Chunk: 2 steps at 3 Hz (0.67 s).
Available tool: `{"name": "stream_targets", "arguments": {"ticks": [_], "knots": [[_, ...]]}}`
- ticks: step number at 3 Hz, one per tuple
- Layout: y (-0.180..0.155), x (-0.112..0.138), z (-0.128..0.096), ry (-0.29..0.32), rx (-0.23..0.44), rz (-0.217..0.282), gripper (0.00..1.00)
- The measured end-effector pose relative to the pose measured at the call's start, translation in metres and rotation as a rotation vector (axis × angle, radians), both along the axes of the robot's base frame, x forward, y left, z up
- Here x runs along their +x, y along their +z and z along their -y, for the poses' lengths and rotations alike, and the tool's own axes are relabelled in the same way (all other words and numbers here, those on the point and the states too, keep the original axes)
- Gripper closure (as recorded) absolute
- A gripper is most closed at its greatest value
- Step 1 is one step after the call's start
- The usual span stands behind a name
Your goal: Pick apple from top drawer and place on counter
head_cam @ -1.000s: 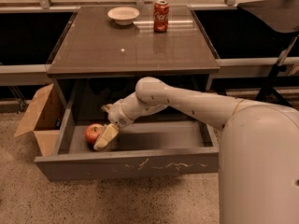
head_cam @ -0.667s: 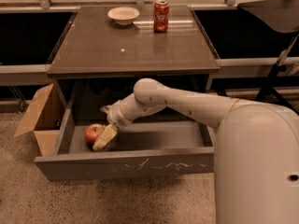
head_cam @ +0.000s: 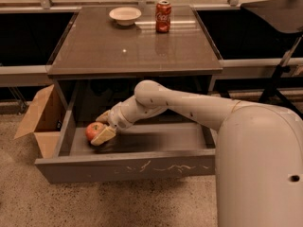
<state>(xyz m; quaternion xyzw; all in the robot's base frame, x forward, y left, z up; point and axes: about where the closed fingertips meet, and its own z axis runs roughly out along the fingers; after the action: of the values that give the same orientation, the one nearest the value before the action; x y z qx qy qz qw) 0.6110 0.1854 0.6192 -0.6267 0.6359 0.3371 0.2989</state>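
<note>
Far out at nine o'clock, a brown cardboard box (head_cam: 40, 119) stands open on the speckled floor, against the left wall of the top drawer (head_cam: 128, 168). That drawer is pulled well out from under the bench (head_cam: 137, 51), its grey front panel streaked with pale scratches and facing six o'clock. Inside it, toward the left end at about eight o'clock from the scene's middle, the apple (head_cam: 92, 130) lies on the drawer floor, red with a yellowish patch. The pincer (head_cam: 98, 129) is right at the apple, low within the drawer, coming in from the three o'clock side; whether it grips the fruit or only sits spread about it cannot be told. On the bench, toward twelve o'clock, a shallow pale bowl (head_cam: 125, 15) sits near the back edge, and at its three o'clock a red soda can (head_cam: 163, 16) stands upright, apart from the bowl. From the pincer the white arm (head_cam: 189, 105) runs toward three o'clock, below the bench edge and over the drawer, to the broad white robot body (head_cam: 260, 164) filling the corner at four to five o'clock.
</note>
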Motion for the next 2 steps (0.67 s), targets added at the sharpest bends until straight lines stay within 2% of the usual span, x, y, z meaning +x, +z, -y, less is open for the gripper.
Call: {"name": "stream_targets", "arguments": {"ticks": [1, 2], "knots": [[0.006, -0.002, 0.004, -0.014, 0.014, 0.008, 0.60], [0.041, -0.005, 0.020, -0.033, 0.060, 0.072, 0.84]]}}
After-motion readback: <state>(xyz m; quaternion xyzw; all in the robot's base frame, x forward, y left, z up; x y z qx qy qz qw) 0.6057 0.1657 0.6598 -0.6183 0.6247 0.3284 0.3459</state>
